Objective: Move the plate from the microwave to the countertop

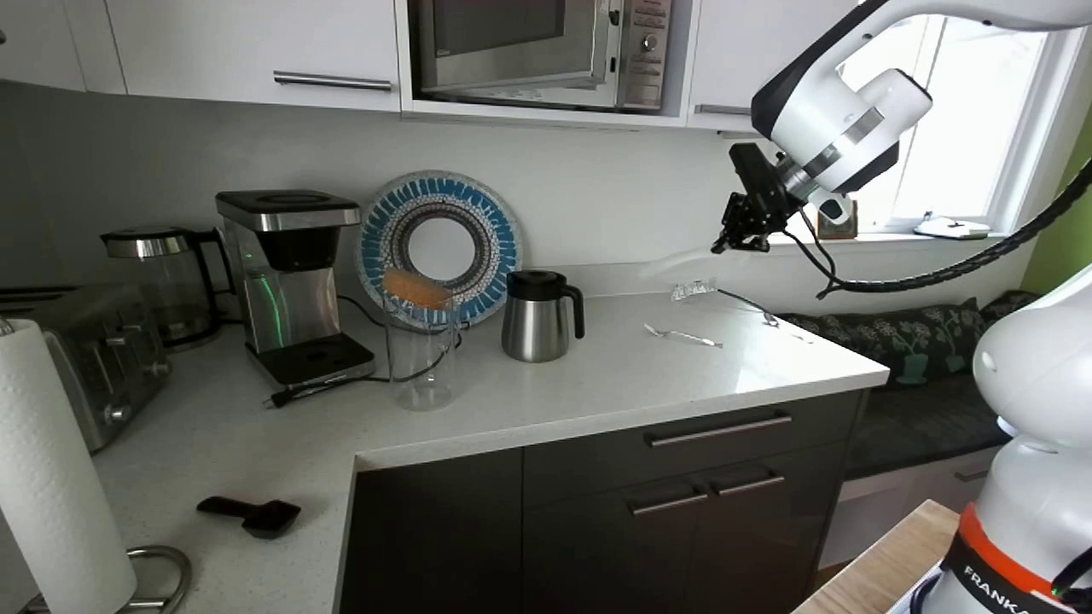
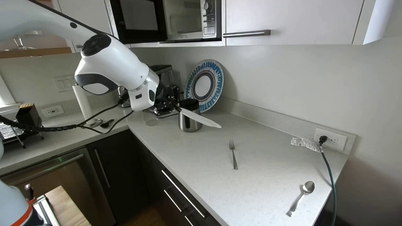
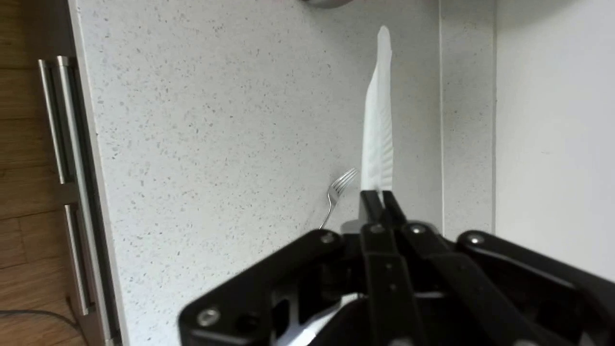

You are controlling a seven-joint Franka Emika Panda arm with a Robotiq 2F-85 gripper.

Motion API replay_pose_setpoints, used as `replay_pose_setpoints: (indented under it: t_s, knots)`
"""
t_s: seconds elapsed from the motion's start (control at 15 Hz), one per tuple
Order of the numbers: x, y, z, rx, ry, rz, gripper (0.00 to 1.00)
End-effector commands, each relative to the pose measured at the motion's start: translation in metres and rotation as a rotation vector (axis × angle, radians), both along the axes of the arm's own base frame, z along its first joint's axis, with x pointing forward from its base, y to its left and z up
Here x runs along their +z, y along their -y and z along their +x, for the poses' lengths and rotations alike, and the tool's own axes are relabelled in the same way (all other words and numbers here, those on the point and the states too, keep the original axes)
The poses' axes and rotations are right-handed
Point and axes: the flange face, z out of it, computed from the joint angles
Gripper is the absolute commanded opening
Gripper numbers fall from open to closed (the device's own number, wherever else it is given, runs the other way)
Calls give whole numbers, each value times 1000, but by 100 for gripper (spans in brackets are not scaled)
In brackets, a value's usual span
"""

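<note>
White countertop [image 2: 267, 188] runs past the steel kettle [image 2: 189, 122] toward the near right in an exterior view. Above the countertop, seemingly not touching, hangs the plate [image 2: 201, 118], to the right of the gripper [image 2: 179, 109], its long axis sloping down and away to the right. In the wrist view the fingers [image 3: 371, 206] are pressed almost together, pinching the plate's rim. A fork [image 2: 233, 155] lies nearer; the microwave [image 2: 188, 20] sits overhead. Next, I judge, the plate needs lowering and levelling, missing fork and steel kettle.
</note>
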Motion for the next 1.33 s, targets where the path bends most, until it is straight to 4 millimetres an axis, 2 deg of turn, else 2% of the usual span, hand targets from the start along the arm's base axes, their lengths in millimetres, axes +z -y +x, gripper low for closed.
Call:
replay_pose_setpoints:
  t_s: [0.0, 0.2, 0.53, 0.93, 1.27]
  knots:
    - [0, 0, 0, 0, 1, 0, 1]
    - [-7, -4, 1, 46, -11, -3, 0]
    - [-35, -14, -10, 221, 14, 8, 0]
    - [-83, -2, -25, 312, 74, -34, 0]
    - [-130, 6, -21, 350, 110, -62, 0]
